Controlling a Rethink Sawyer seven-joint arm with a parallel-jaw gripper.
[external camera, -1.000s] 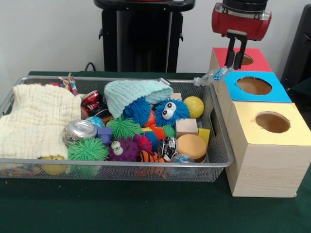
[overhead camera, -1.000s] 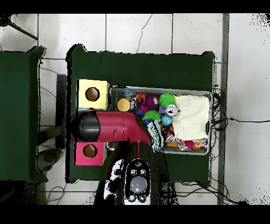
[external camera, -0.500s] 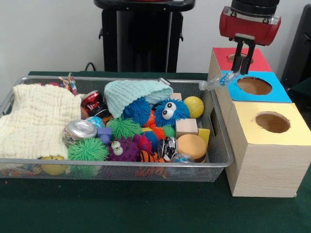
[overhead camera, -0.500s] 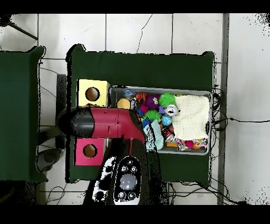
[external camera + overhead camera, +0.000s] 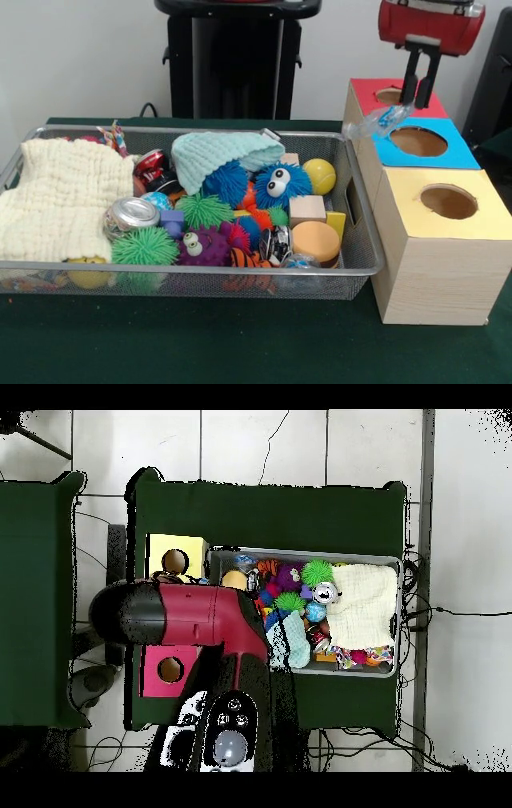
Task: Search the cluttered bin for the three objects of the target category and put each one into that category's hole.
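A crumpled clear plastic bottle (image 5: 379,122) is held pinched at its upper right end by the closed gripper (image 5: 420,98), slanting down-left over the blue box (image 5: 424,142), beside the wire bin (image 5: 352,264).

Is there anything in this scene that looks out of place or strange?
Only one thing: a crumpled clear plastic piece hangs from the gripper, sticking out sideways over the edge of the blue box instead of over its hole. The wire bin is cluttered, but nothing has spilled.
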